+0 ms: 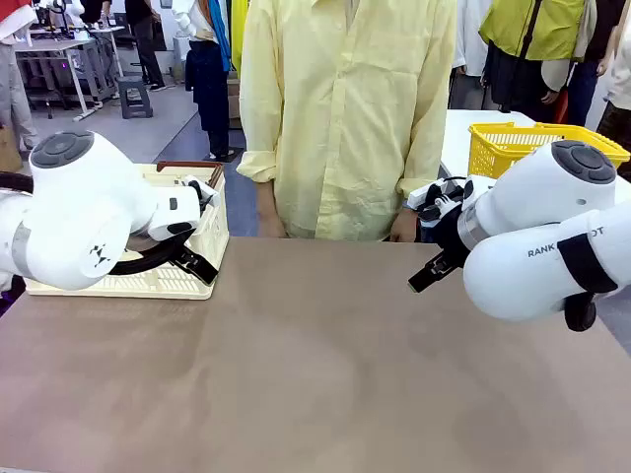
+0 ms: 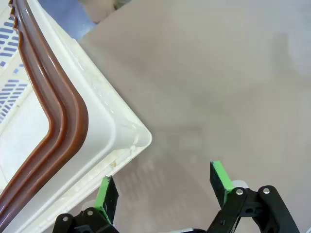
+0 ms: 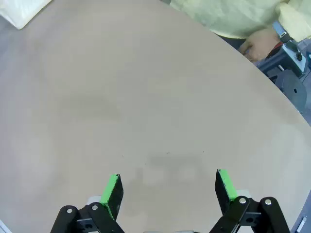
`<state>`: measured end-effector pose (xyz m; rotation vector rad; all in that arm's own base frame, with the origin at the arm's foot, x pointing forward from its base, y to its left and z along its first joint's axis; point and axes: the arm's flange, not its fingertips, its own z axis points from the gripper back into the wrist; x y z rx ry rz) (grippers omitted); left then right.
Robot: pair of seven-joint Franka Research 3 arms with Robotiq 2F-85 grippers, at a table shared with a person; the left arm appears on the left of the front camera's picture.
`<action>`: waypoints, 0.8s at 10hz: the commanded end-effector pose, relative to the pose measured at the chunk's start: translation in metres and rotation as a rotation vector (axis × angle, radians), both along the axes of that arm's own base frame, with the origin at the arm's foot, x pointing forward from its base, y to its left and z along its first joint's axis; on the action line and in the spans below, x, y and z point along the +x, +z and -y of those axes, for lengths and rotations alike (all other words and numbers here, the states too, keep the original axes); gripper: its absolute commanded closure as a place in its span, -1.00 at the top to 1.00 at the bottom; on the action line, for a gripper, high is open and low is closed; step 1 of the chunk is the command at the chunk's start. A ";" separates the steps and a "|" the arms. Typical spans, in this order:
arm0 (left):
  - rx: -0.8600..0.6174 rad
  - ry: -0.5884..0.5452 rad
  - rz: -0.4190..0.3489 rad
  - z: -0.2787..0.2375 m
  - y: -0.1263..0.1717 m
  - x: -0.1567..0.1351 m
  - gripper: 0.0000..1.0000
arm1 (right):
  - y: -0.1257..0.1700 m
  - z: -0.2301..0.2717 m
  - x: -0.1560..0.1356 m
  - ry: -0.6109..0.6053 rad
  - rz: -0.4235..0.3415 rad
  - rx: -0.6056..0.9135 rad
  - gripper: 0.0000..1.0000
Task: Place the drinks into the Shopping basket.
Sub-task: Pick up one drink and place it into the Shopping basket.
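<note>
**A:** What's on the left?

**B:** The left gripper point(image 2: 165, 187), black with green pads, has its jaws spread wide and holds nothing. Bare grey-brown table top point(image 2: 218, 87) shows between them. The large cream-white slotted plastic Shopping basket point(image 2: 114, 128), with dark red-brown handles point(image 2: 63, 111), has its corner just beyond one pad, outside the gap.

**A:** And further right?

**B:** A person in a pale yellow shirt point(image 1: 345, 118) stands across the table. The right gripper point(image 3: 167, 187) is also wide apart and empty, over bare table. A yellow mesh basket point(image 1: 532, 148) sits farther right, well apart from those jaws.
</note>
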<state>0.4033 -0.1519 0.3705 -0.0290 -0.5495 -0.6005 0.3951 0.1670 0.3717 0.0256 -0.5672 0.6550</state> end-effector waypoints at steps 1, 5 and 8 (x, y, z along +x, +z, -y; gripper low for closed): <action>0.000 0.000 0.001 0.000 0.000 0.000 1.00 | 0.000 0.000 0.000 0.000 0.000 0.000 1.00; 0.000 0.000 0.001 0.000 0.000 0.000 1.00 | 0.000 0.000 0.000 0.000 0.000 0.000 1.00; 0.000 0.000 0.001 0.000 0.000 0.000 1.00 | 0.000 0.000 0.000 0.000 0.000 0.000 1.00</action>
